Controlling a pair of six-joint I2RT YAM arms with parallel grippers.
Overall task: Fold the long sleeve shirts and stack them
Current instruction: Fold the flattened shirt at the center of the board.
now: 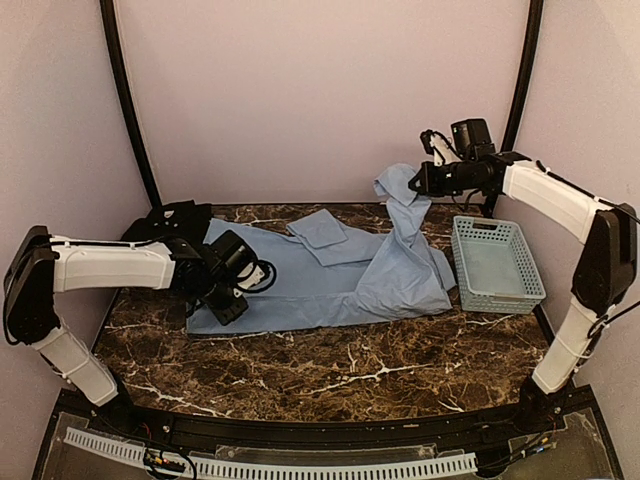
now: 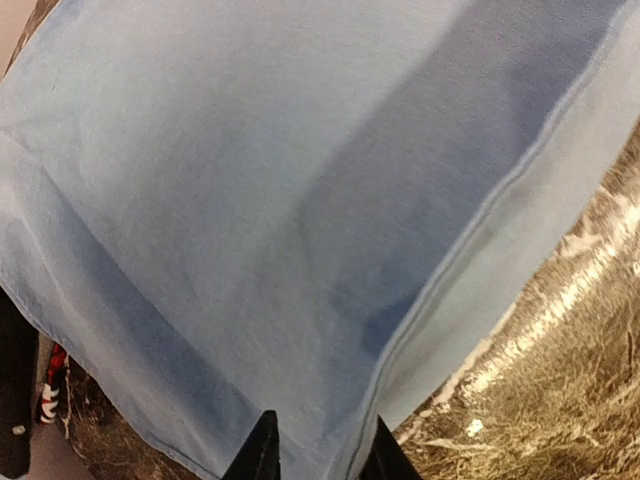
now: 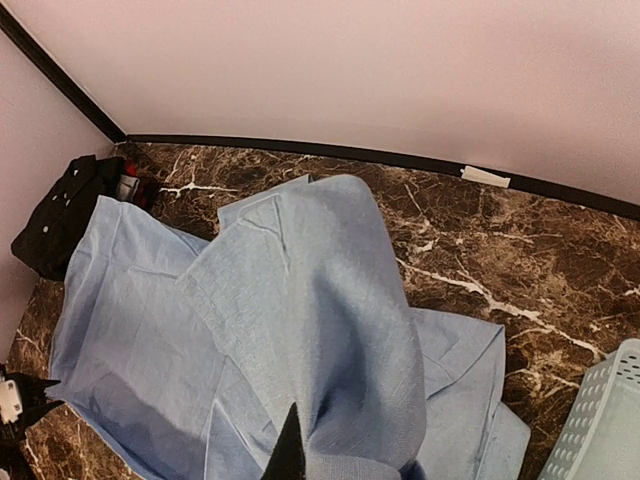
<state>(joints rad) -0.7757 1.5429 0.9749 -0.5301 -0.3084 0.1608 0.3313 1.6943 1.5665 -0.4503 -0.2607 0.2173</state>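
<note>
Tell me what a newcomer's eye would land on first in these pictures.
First, the light blue shirt spread across the middle of the marble table, one part held up high at the back right by the shut right gripper. Next, the left gripper low at the shirt's left edge, its fingers partly open. A black shirt lies bunched in the far left corner, and a pale basket stands at the right.

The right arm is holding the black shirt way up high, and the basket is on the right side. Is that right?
Not quite: the right gripper holds up the light blue shirt; the black shirt lies in the far left corner, as the top view shows. The basket is on the right.
</note>
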